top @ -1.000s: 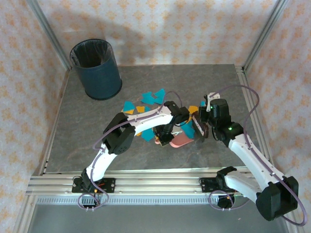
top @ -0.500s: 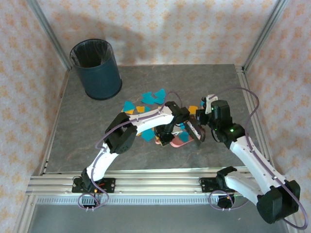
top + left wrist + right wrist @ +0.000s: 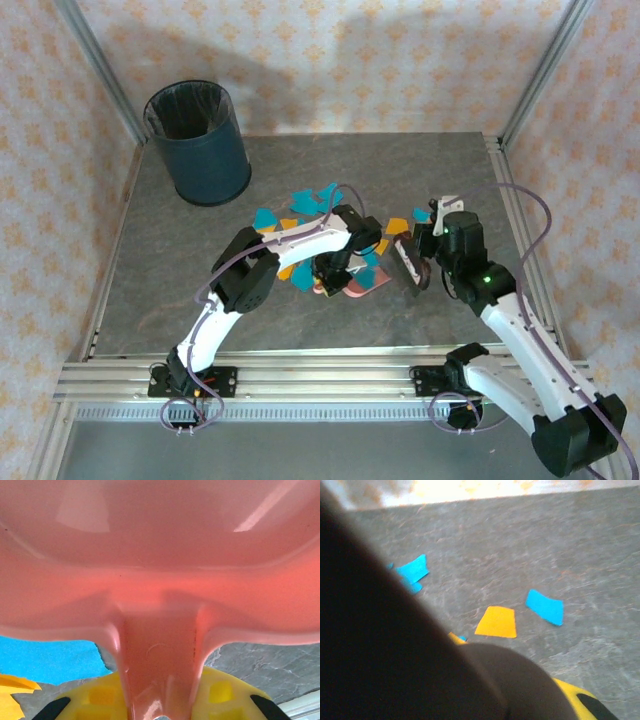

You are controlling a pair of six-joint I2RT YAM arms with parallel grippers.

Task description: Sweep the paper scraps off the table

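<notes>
The left arm arches to the table [image 3: 180, 260] centre, left gripper [image 3: 333, 278] clamped on the pink dustpan [image 3: 366, 285] handle, paper scraps [image 3: 310, 200] strewn around it. The right arm leans inward, right gripper [image 3: 420, 255] closed on a dark tool [image 3: 405, 263].

Lab booth, probably (aluminium rails [image 3: 330, 380])

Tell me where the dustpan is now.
In the top view, the dustpan lies near the middle of the table, toward the near edge, among the paper scraps, its handle gripped by the left pincer.
</notes>
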